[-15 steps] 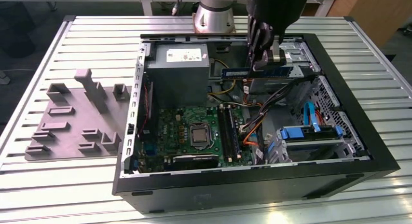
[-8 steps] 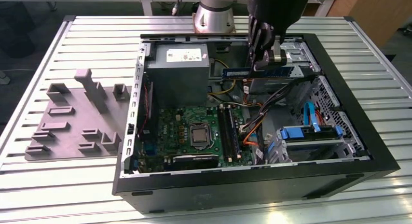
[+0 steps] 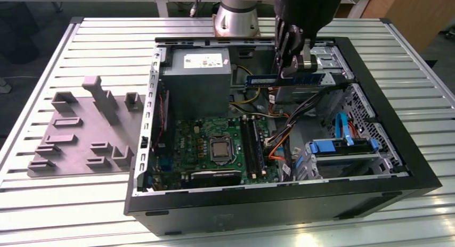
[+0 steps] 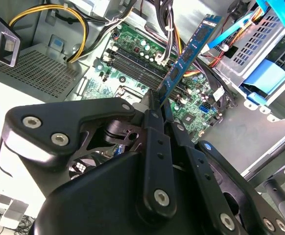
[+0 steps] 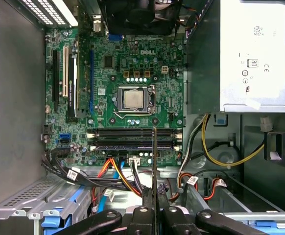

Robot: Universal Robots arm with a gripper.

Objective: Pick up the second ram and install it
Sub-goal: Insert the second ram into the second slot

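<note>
White printed label (image 3: 202,60) on the power supply (image 3: 195,92); small white lettering on the motherboard (image 5: 147,51)

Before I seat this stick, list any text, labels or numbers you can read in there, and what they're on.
No text can be quoted reliably.
Power supply, white label: marks and print too small to read.
Motherboard: white lettering, too small to read.
Ram stick, clamped in the shut gripper: any print on it is too small to read.
White cable tags: unreadable.
</note>
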